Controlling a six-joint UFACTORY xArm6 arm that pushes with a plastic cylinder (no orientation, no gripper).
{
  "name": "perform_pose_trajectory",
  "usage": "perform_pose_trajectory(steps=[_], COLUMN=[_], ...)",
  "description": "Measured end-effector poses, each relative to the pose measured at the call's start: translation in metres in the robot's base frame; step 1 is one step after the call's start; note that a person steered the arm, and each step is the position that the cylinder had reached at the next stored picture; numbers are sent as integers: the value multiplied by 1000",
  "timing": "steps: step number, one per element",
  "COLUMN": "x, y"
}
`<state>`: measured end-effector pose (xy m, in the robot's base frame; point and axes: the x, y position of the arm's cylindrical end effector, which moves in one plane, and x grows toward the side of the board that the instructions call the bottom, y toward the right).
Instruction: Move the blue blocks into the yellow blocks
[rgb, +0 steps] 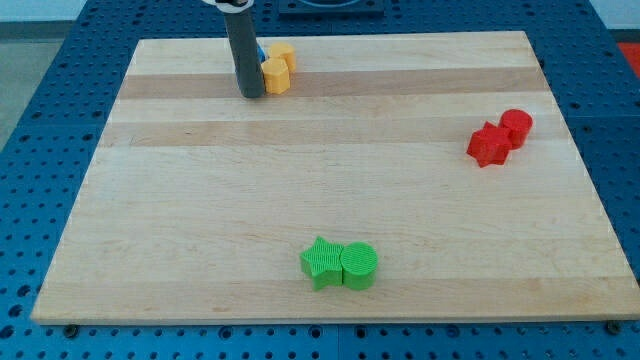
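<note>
Two yellow blocks stand at the view's top left of centre: one yellow block (276, 74) in front and another yellow block (283, 53) just behind it, touching. A sliver of a blue block (260, 50) shows between the rod and the yellow blocks; the rest of it is hidden behind the rod. My tip (251, 95) rests on the board right at the left side of the front yellow block. No other blue block shows.
A red star block (489, 144) and a red cylinder (516, 126) touch at the view's right. A green star block (321, 262) and a green cylinder (359, 265) touch near the view's bottom centre. The wooden board (150, 250) lies on a blue pegboard.
</note>
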<state>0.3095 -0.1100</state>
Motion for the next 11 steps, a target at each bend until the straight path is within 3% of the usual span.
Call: perform_pose_trajectory(steps=[2, 3, 5, 11], x=[0, 8, -41, -53], y=[-17, -58, -74, 24])
